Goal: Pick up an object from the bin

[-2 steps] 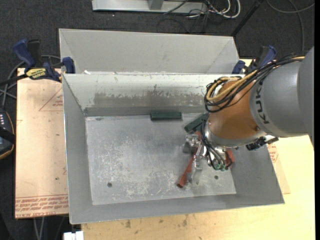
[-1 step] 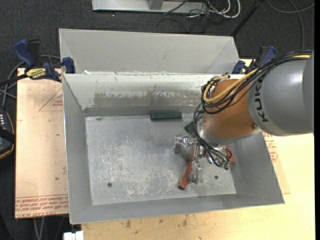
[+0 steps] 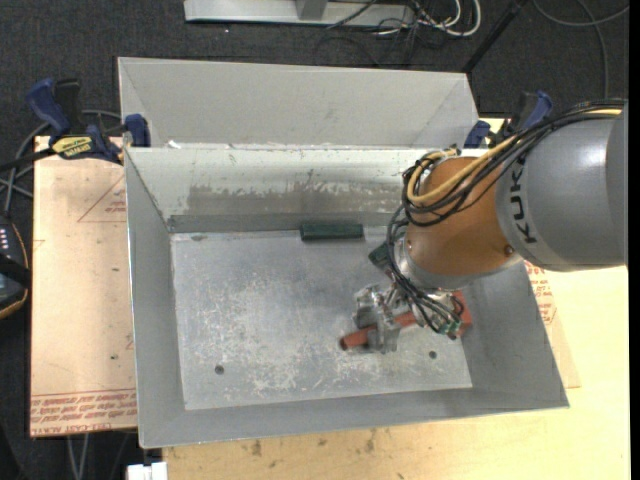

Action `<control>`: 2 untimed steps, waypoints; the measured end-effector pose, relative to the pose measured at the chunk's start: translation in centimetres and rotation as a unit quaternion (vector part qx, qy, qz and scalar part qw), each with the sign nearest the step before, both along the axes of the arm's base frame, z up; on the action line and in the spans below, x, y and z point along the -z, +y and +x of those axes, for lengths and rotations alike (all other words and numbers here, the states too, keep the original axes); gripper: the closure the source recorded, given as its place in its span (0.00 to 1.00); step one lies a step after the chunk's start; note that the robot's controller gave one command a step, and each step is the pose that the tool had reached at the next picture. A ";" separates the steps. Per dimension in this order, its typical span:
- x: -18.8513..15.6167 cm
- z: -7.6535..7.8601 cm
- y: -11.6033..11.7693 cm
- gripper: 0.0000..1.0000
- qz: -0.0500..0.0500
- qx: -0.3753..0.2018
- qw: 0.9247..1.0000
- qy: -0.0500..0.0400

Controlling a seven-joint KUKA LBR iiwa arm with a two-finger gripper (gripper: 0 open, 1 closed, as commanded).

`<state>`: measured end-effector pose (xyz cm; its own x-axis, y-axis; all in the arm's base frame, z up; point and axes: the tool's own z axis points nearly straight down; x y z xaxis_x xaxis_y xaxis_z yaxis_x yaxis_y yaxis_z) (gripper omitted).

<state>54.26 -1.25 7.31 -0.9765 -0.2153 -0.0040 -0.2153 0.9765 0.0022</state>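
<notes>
My gripper is down at the bin floor, right of centre and toward the front. A slim reddish-brown stick-like thing lies on the floor right under it, its left end poking out to the gripper's left. The gripper's body hides only parts of that thing. A dark green flat bar lies farther back, along the foot of the bin's rear wall, well apart from the gripper.
The arm with its orange cover and cables comes in from the right and hangs over the right part of the bin floor. The floor is bare grey metal to the left and in front of the gripper.
</notes>
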 end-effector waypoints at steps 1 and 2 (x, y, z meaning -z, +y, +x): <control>0.3 -0.1 -0.1 0.00 -0.001 0.000 1.000 0.000; 0.2 -0.1 -0.1 1.00 -0.001 0.000 1.000 0.001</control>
<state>54.15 -1.36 7.07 -0.9767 -0.2146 -0.0026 -0.2146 0.9767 0.0012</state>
